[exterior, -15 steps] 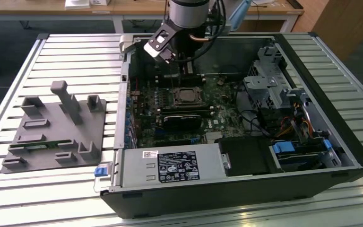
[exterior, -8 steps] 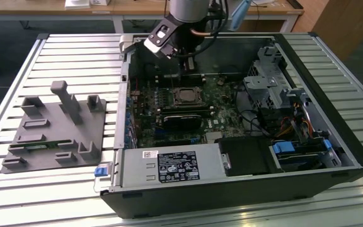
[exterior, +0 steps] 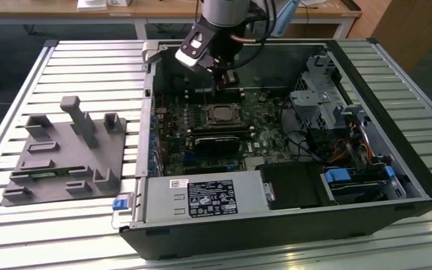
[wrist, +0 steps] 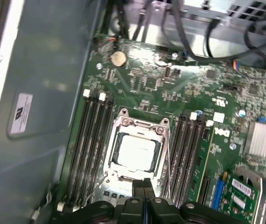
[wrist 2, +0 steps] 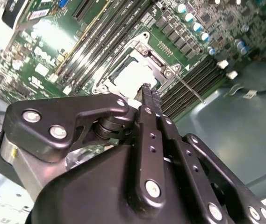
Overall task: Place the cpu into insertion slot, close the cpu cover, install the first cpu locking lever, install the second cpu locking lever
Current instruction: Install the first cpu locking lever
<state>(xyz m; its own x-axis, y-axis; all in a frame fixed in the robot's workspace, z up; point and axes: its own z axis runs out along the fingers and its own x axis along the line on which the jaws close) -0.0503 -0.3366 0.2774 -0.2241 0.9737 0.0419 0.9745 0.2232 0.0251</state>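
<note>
Obs.: arm (exterior: 224, 14) ends in a silver-grey cylinder. Under the cylinder sits the gripper (exterior: 228, 80), matte black. A camera module (exterior: 189, 49), black with a pale face, is mounted just below the cylinder, to one side. A copper-coloured cable (exterior: 240, 39) loops out under the cylinder; a pale blue hose (exterior: 285, 16) runs beside it. Second wrist view: rounded black link plates (wrist 2: 62, 121), round silver screw heads (wrist 2: 152, 188). The jaws are slim, black, flat against each other.

Single arm (exterior: 224, 14) upright at far side of exterior view. Black gripper (exterior: 229, 83) points straight down. Both fingers (wrist 2: 144, 116) pressed flat together, tips meeting (same in both wrist views). Linkage bars folded inward.
</note>
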